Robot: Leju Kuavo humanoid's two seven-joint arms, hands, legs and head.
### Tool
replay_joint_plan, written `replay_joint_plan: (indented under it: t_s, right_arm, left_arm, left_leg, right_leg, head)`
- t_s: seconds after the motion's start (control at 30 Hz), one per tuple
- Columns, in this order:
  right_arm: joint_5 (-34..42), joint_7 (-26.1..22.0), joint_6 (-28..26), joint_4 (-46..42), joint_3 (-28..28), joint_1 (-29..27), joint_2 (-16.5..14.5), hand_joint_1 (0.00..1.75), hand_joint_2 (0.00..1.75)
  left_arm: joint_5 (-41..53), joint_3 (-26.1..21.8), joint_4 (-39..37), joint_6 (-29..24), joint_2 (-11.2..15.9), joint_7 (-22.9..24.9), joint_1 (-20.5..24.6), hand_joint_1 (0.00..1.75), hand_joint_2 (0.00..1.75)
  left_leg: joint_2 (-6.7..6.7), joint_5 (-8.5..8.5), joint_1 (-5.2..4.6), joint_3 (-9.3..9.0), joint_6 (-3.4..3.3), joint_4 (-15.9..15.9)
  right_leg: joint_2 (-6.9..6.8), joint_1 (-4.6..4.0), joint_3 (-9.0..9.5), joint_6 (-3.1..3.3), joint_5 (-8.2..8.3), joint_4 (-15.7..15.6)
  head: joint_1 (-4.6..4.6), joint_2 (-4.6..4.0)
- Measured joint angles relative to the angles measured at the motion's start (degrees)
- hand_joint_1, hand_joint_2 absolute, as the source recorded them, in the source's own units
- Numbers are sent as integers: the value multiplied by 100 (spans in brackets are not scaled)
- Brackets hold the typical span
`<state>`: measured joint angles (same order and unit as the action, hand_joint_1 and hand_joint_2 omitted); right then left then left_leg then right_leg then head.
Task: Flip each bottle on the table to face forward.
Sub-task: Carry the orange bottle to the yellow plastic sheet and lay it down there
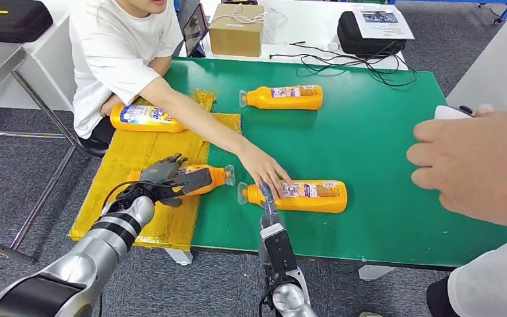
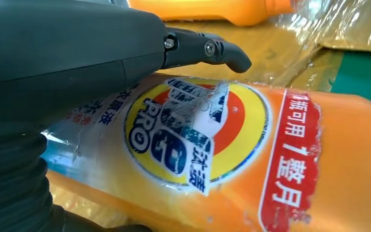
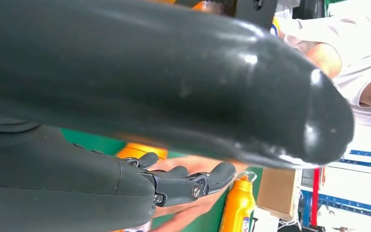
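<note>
Head view shows the left hand [image 1: 165, 179] open over an orange bottle [image 1: 206, 179] lying on its side on yellow plastic sheeting [image 1: 138, 153], right at the edge of the green table [image 1: 370, 132]. The left wrist view shows no hold: the open fingers extend over the bottle's label [image 2: 193, 130], which faces that camera.

A second bottle [image 1: 297, 195] lies just beyond the right hand [image 1: 268, 205], cap toward the left hand, with a person's hand [image 1: 264, 173] resting on its neck end. From the head view the right hand points at this bottle; in the right wrist view its fingers [image 3: 193, 181] look loosely spread and hold nothing, though whether they touch the bottle I cannot tell. A third bottle [image 1: 282, 97] lies well beyond both hands across the table, and a fourth [image 1: 144, 119] lies beyond the left hand, against the person's arm.

These bottles look like stiff moulded plastic with glossy film labels, so probably slick and, if full, fairly heavy and inclined to roll. The broad flat middle of the body seems the best place to hold, thumb on one face and fingers on the other, away from the tapered neck. The crinkled sheeting under the bottle under the left hand may slide or snag as it turns.
</note>
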<state>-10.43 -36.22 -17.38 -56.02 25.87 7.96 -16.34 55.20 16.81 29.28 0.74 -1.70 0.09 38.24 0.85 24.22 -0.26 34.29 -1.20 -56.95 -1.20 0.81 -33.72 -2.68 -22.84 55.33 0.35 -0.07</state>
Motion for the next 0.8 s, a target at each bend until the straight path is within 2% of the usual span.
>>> replay_joint_plan:
  t_s: [0.17,0.3,0.37,0.47,0.6,0.8]
  right_arm:
    - [114,-107,65,86,30,26,-10,0,0]
    - [148,-143,74,143,54,43,-11,0,0]
    - [160,-154,94,168,73,51,-11,0,0]
    - [187,-174,140,214,121,68,-8,0,0]
    - [232,-189,178,297,164,92,-5,0,0]
    - [234,-202,190,399,188,116,-7,0,0]
  left_arm:
    - [-1036,-218,-30,523,105,-843,95,0,175]
    - [-1435,-351,26,533,169,-1119,55,0,175]
    - [-1917,-451,207,457,180,-1433,-57,0,175]
    - [-3148,-673,847,516,165,-1951,-376,0,175]
    - [-4556,-893,2021,342,53,-2269,-846,0,175]
    - [-4874,-956,3141,42,-71,-2338,-1184,0,175]
  left_leg:
    - [0,0,0,1,0,0]
    - [0,0,0,2,0,0]
    - [1,0,0,3,0,0]
    - [2,0,-1,5,0,0]
    - [2,1,-1,12,0,-1]
    - [1,1,-1,14,0,-1]
  right_leg:
    - [-1,0,-1,0,-1,2]
    - [0,0,-3,0,-1,2]
    - [0,0,-5,0,-1,2]
    - [1,1,-9,0,-1,2]
    - [-1,1,-15,0,-1,1]
    - [-1,1,-16,0,-2,1]
  head:
    - [1,0]
    - [1,0]
    - [2,0]
    - [1,0]
    - [1,0]
    - [1,0]
